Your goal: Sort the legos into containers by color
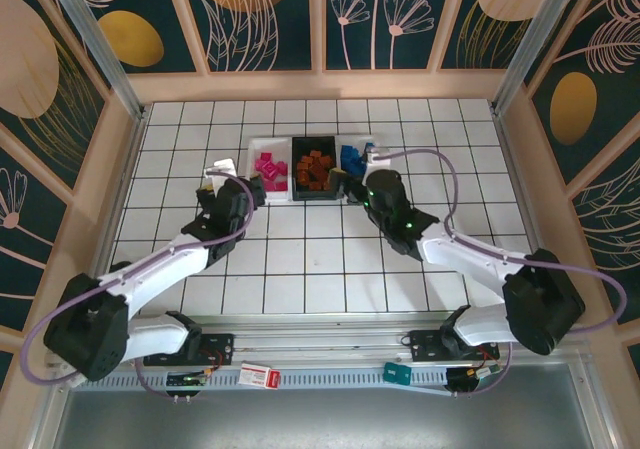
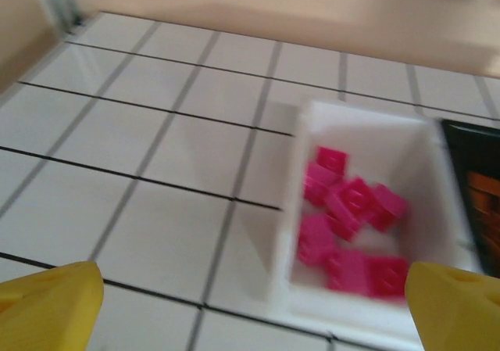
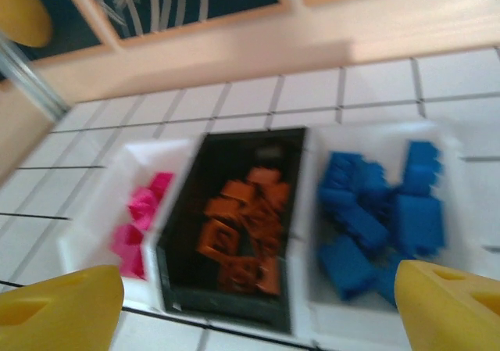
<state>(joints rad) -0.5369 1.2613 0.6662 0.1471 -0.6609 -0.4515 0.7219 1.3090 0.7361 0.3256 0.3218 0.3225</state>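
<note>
White square tiles with dark joints cover the table, which is fenced by pale wooden rails and dark panels painted with leaves. Toward the far side, three shallow trays stand close together in a row. The left white tray holds the pink bricks, the black tray holds the orange bricks, and the right white tray holds the blue bricks.

From above, both arms reach in from the near edge. The left gripper is just beside the near end of the pink tray, and the right gripper is at the near end of the blue one, covering part of it. How the jaws stand is hard to read from there.

The wrist cameras settle it. In the left wrist view, the two yellow fingertips sit in the bottom corners, spread wide with nothing between them. That camera looks down on the pink heap and a sliver of the black tray, slightly blurred.

In the right wrist view, the fingertips are just as far apart and hold nothing. This camera alone takes in all three trays at once, with pink left, orange middle and blue right. The blue pile is a loose jumble of overlapping bricks.
</note>
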